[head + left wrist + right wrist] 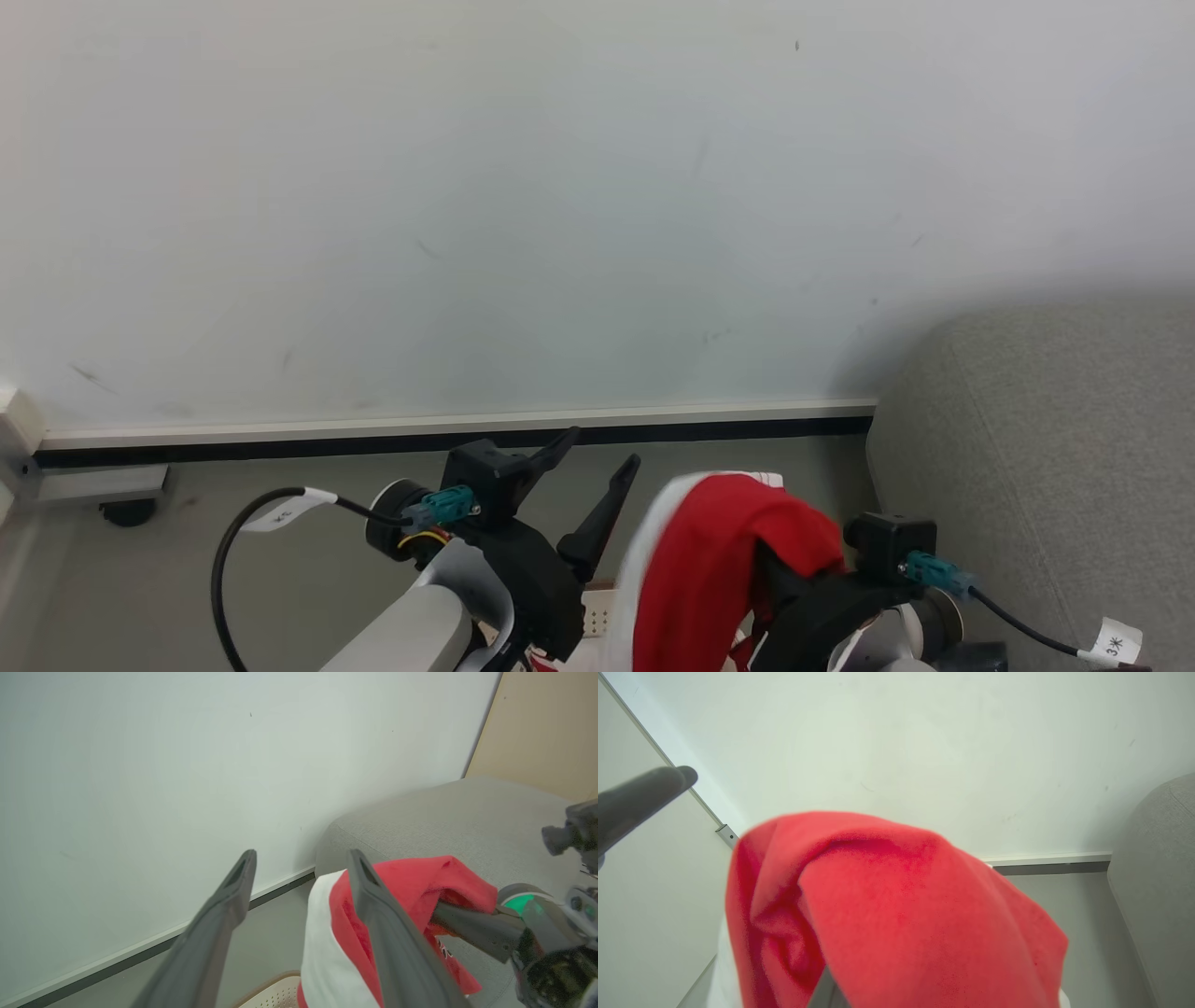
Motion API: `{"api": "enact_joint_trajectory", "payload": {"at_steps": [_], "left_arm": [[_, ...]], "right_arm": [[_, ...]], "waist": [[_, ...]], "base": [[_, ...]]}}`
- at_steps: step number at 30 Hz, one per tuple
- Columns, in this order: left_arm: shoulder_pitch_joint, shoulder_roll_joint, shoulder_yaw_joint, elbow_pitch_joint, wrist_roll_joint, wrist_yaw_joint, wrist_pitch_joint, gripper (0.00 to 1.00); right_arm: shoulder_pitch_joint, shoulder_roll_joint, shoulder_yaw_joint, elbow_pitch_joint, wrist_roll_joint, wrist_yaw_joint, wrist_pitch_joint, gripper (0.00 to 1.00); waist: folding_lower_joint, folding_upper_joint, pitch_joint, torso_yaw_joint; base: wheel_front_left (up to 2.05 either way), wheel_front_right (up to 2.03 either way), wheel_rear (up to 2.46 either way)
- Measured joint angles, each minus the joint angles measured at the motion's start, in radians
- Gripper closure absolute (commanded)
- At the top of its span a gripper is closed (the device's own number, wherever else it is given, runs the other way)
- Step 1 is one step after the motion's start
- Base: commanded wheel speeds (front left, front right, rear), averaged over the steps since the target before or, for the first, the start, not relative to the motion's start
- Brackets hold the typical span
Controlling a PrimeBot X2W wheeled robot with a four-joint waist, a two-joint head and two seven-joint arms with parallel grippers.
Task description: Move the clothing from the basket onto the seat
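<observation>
Over right tool red-white clothing drapes, seemingly pinched; left tool spread beside it.

We note a pale wall with faint scuffs, a white baseboard over a dark strip, grey floor, 1 black caster at left.

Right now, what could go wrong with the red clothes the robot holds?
The red-and-white garment hangs from the shut right hand alone; the left hand is open, so it might slip to the floor short of the seat. Its tail dangles by the basket and could snag the rim.
</observation>
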Motion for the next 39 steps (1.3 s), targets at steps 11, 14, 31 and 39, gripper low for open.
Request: {"api": "enact_joint_trajectory", "payload": {"at_steps": [11, 14, 31, 39], "left_arm": [[0.075, 0.048, 0.064, 0.078, -0.008, 0.055, -0.124, 0.00], [0.128, 0.070, 0.092, 0.060, -0.007, 0.081, -0.186, 0.00], [0.428, 0.145, 0.247, -0.151, 0.095, -0.009, -0.231, 0.00], [0.496, 0.109, 0.355, -0.191, 0.145, -0.063, -0.232, 0.00]], "right_arm": [[0.055, 0.000, -0.039, -0.056, -0.027, 0.000, 0.042, 1.00], [0.075, 0.000, -0.058, -0.074, -0.038, 0.000, 0.051, 1.00], [0.135, 0.000, -0.105, -0.171, -0.078, 0.000, 0.078, 1.00], [0.135, 0.000, -0.100, -0.209, -0.079, 0.000, 0.091, 1.00]], "waist": [[0.0000, 0.0000, 0.010, -0.032], [0.0000, 0.0000, 0.012, -0.040], [0.0000, 0.0000, 0.017, -0.126], [-0.0001, 0.0000, 0.034, -0.215]], "base": [[0.00, 0.00, 0.00], [0.00, 0.00, 0.00], [0.00, 0.00, 0.00], [0.00, 0.00, 0.00]]}}
